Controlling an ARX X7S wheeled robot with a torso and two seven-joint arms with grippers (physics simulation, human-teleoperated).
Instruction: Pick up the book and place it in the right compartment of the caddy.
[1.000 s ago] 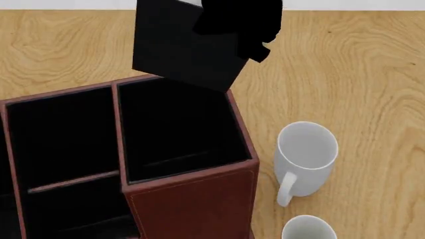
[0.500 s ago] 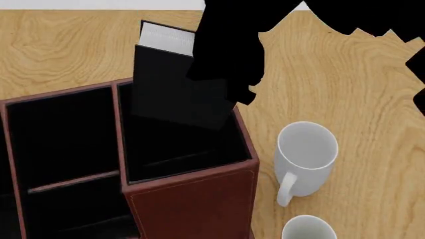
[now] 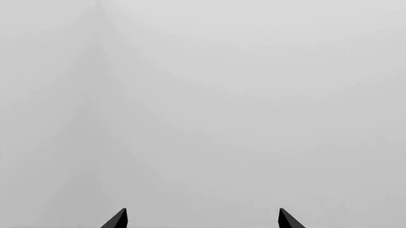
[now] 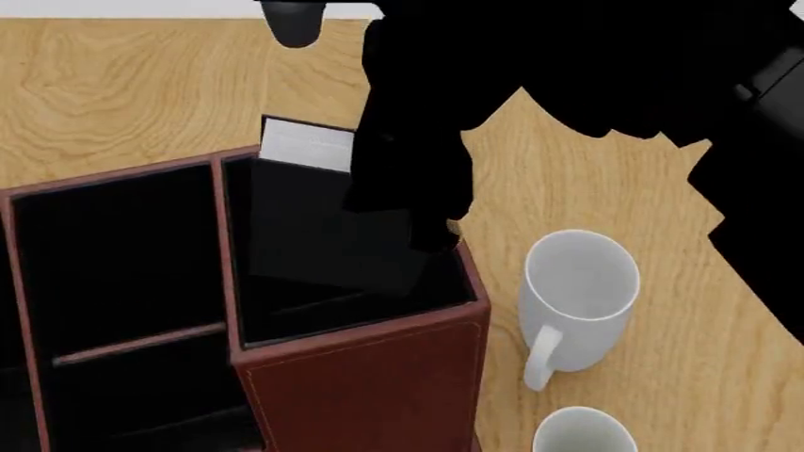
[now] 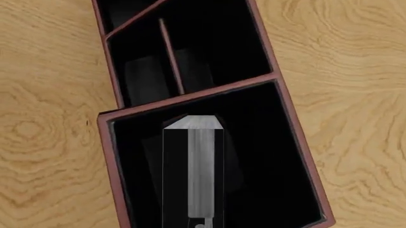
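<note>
The black book (image 4: 324,235) stands tilted with its lower half inside the right compartment (image 4: 329,303) of the reddish-brown caddy (image 4: 367,386). Its white page edges (image 4: 307,146) still show above the rim. My right gripper (image 4: 415,202) is a black shape over the book's right side, shut on it. In the right wrist view the book (image 5: 201,166) runs from my right gripper (image 5: 201,224) down into the right compartment (image 5: 273,166), apart from its walls. My left gripper (image 3: 201,219) shows only two fingertips set wide apart against blank grey, holding nothing.
A white mug (image 4: 578,292) stands on the wooden table just right of the caddy, and a second white mug (image 4: 581,433) sits nearer. The caddy's lower divided section (image 5: 171,57) lies beside the tall one. A dark rounded shape (image 4: 292,21) hangs at the top edge.
The right arm has come down and nearer, lowering the book from above the caddy's rim into the right compartment. More of the arm now fills the upper right.
</note>
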